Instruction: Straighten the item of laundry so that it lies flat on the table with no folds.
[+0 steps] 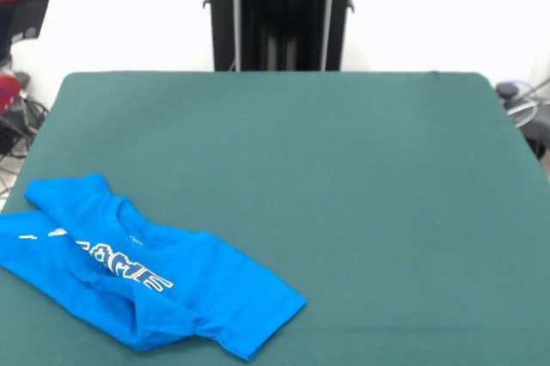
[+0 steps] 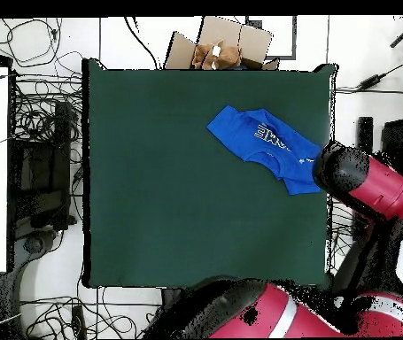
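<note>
On the dark green table [image 1: 344, 194] lies a bright blue T-shirt [image 1: 146, 276]. In the front view it sits by the near left corner of the table, close to the front edge. One end of it reaches the left side of the picture. In the overhead view the same shirt [image 2: 267, 146] is near the top right corner of the table [image 2: 178, 186], and its right end goes up to the table's edge.

The shirt is soft cloth. It is not flat. It is bunched up into a long slanted shape with folds and bumps. A sleeve or flap is doubled over near its lower end. White letters [image 1: 120, 265] are printed on it, but folds cover some of them, so the word cannot be read.

The table top looks fuzzy, like felt. It is a big rectangle with rounded far corners.

Past the top edge of the table in the overhead view there is an open brown cardboard box [image 2: 220, 49]. Something brown and lumpy is inside it, but I cannot tell what it is.

The robot's red and black arm [image 2: 364, 186] curves along the right side of the table in the overhead view. Its end is just beside the shirt's right end. The claw cannot be seen in either view, so I cannot tell how it stands. The black pedestal [image 1: 279, 12] stands at the far side of the table.
</note>
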Controlling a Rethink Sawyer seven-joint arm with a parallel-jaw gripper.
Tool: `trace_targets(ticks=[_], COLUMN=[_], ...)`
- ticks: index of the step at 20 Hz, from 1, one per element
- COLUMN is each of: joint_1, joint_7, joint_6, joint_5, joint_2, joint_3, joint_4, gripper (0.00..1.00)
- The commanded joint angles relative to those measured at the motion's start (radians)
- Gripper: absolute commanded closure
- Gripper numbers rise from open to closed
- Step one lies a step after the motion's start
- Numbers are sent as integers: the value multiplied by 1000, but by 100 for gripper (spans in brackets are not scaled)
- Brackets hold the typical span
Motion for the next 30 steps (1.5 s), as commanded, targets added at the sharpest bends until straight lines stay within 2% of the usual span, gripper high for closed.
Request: trace_targets(ticks=[1,9,21,30], joint_1=[59,111,178,215], joint_7=[55,162,276,298], joint_6=[112,124,68,-3], joint_5=[-25,14,77,93], joint_2=[-18,23,56,83], joint_3=[109,79,41,19], joint_4=[117,91,124,153], gripper=[100,100,100,100])
